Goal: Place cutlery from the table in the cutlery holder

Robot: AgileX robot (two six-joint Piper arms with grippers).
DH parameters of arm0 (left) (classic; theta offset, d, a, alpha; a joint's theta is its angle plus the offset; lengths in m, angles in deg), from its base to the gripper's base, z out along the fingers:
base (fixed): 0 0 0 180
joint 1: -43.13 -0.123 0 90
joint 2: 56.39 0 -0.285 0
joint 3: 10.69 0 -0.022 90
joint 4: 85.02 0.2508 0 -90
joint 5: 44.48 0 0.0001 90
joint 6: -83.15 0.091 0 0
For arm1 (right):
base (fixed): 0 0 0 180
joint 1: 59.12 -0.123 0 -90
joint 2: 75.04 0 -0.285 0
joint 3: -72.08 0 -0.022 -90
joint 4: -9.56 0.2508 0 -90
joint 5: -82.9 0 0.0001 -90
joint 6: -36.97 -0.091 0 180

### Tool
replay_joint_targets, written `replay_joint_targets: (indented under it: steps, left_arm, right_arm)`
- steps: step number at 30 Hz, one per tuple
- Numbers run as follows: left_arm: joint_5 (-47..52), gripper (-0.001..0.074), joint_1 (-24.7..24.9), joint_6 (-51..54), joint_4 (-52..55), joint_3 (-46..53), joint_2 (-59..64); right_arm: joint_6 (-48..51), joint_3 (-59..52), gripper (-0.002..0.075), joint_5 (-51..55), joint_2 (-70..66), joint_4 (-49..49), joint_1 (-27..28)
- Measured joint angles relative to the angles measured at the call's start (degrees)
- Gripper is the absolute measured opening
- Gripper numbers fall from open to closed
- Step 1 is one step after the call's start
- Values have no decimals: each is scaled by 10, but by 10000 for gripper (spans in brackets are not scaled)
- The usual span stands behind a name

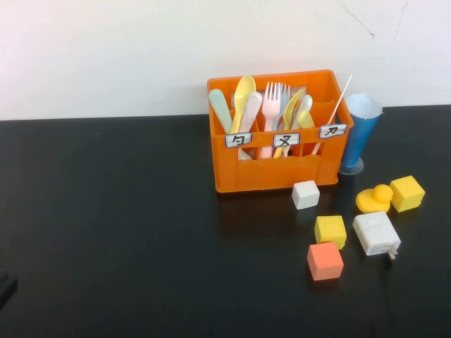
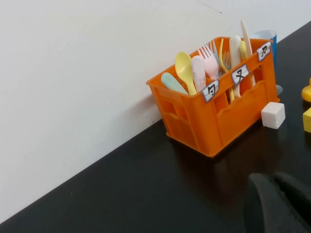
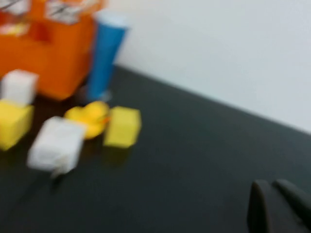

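Observation:
The orange cutlery holder (image 1: 278,165) stands upright at the back of the black table (image 1: 127,232). It also shows in the left wrist view (image 2: 214,116). The pale pink fork (image 1: 271,98) and the yellow fork (image 1: 291,105) stand tines up in its middle compartment, among spoons and a pale blue fork. Both forks also show in the left wrist view, the pink fork (image 2: 210,57) beside the yellow fork (image 2: 222,54). No cutlery lies on the table. My left gripper (image 2: 273,178) is shut and empty, high over the table to the left of the holder. My right gripper (image 3: 269,184) is shut and empty, to the right of the blocks.
A blue cone cup (image 1: 359,134) stands right of the holder. In front lie a white cube (image 1: 305,194), yellow cubes (image 1: 330,230) (image 1: 407,193), an orange cube (image 1: 325,260), a yellow duck (image 1: 375,198) and a white plug adapter (image 1: 376,234). A white wall runs behind.

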Motion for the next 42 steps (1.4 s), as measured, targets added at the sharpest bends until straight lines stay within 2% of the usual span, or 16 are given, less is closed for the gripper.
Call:
replay_joint_targets:
  steps: [3, 6, 12, 17, 20, 24, 29, 42]
  left_arm:
    - [0, -1, 0, 0, 0, 0, 0]
    - [0, -1, 0, 0, 0, 0, 0]
    - [0, -1, 0, 0, 0, 0, 0]
    - [0, -1, 0, 0, 0, 0, 0]
    - [0, -1, 0, 0, 0, 0, 0]
    - [0, -1, 0, 0, 0, 0, 0]
    - [0, -1, 0, 0, 0, 0, 0]
    - [0, -1, 0, 0, 0, 0, 0]
  right_arm:
    - [-4, -9, -3, -40, 8, 0, 56]
    - [-23, -10, -3, -64, 9, 0, 81]
    - [-29, -36, -3, -94, 12, 32, 87]
    - [71, -85, -3, -99, 13, 162, 92]
    - [105, -104, -3, -105, 13, 188, 109]
    - [111, -121, -3, -115, 13, 198, 129]
    - [111, -122, -3, -77, 13, 200, 129]
    - [110, -121, -3, -72, 13, 200, 129]
